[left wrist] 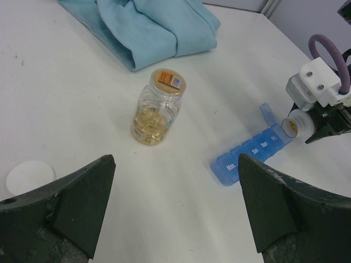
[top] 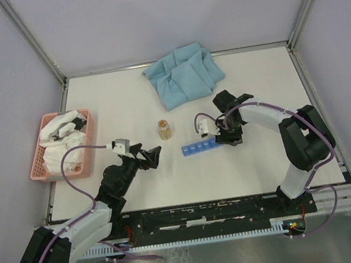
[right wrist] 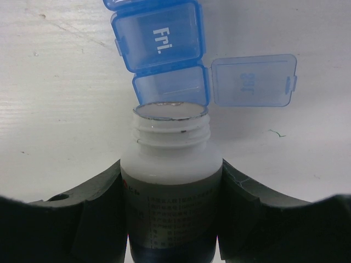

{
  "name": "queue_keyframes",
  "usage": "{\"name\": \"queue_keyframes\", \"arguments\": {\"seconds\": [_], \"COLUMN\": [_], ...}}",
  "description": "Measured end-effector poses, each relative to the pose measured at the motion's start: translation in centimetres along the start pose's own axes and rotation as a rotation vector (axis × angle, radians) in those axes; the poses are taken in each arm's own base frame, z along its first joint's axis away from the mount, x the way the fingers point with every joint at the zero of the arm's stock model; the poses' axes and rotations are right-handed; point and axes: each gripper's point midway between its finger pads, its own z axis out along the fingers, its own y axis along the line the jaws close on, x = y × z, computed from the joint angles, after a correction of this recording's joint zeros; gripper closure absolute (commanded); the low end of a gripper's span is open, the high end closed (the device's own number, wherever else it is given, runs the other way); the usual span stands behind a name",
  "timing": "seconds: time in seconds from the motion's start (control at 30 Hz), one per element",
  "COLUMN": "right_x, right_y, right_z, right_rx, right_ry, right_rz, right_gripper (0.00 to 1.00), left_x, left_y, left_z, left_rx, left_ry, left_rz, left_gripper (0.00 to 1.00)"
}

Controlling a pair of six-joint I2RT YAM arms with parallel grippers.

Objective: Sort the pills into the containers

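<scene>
A bright-blue pill organiser strip [top: 199, 147] lies mid-table; it also shows in the left wrist view [left wrist: 249, 153] and the right wrist view [right wrist: 159, 41]. Its end compartment [right wrist: 171, 90] stands open, lid [right wrist: 253, 80] flipped aside. My right gripper [top: 223, 136] is shut on an uncapped white pill bottle [right wrist: 171, 164], tilted with its mouth [left wrist: 290, 127] over that open compartment. A clear capped jar of yellowish pills [left wrist: 156, 107] stands left of the strip, also in the top view [top: 165, 129]. My left gripper [top: 152, 155] is open and empty, left of the strip.
A blue cloth [top: 184, 74] lies at the back. A pink basket [top: 38, 157] holding white material stands at the left edge. A white cap [left wrist: 30, 176] lies near my left gripper.
</scene>
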Motion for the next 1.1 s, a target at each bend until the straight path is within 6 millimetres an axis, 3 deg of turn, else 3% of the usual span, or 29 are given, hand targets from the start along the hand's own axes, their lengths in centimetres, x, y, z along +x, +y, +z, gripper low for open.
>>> {"name": "queue_keyframes", "arguments": {"seconds": [1.1], "right_x": [0.06], "right_y": [0.02], "right_z": [-0.01], "right_rx": [0.009], "right_ry": [0.063], "right_rz": [-0.029], "right_gripper": [0.99], "left_x": [0.05], "left_y": [0.02], "left_z": [0.0], "left_rx": [-0.001], "left_ry": [0.002], "left_rz": [0.0], "left_gripper": [0.01]}}
